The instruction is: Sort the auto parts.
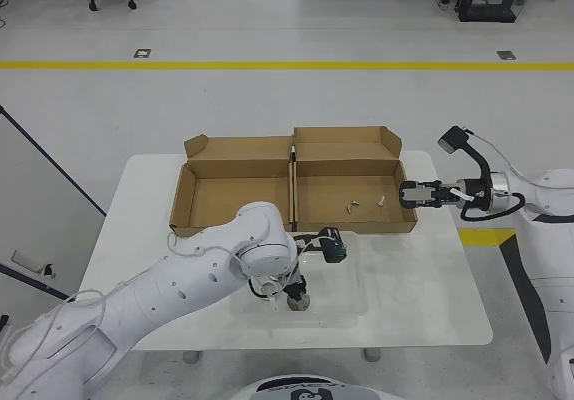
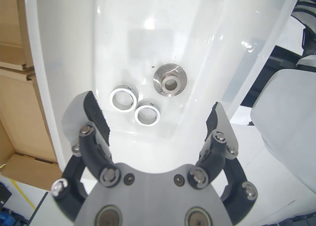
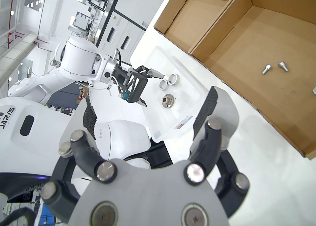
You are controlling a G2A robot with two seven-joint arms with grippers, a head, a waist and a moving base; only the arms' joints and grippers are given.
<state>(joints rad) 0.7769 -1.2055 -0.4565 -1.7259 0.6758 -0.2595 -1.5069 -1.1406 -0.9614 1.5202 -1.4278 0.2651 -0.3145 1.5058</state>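
Two silver rings [image 2: 122,98] [image 2: 147,115] and a flanged hub [image 2: 169,83] lie in a clear plastic tray [image 2: 74,39]. My left gripper [image 2: 152,101] hangs open just above the rings, with nothing between its fingers. The right wrist view has the same rings [image 3: 168,81] and hub [image 3: 167,100] beside the left gripper [image 3: 150,88]. Three bolts [image 1: 350,208] [image 1: 380,201] lie in the right cardboard box [image 1: 352,160]. At that box's right wall my right gripper [image 1: 404,193] is open and empty; its fingers [image 3: 209,103] frame the tray.
The left cardboard box [image 1: 192,195] stands next to the right one at the table's back, with nothing in it. The tray [image 1: 352,300] sits near the table's front edge. Bare white table [image 1: 437,280] lies right of the tray.
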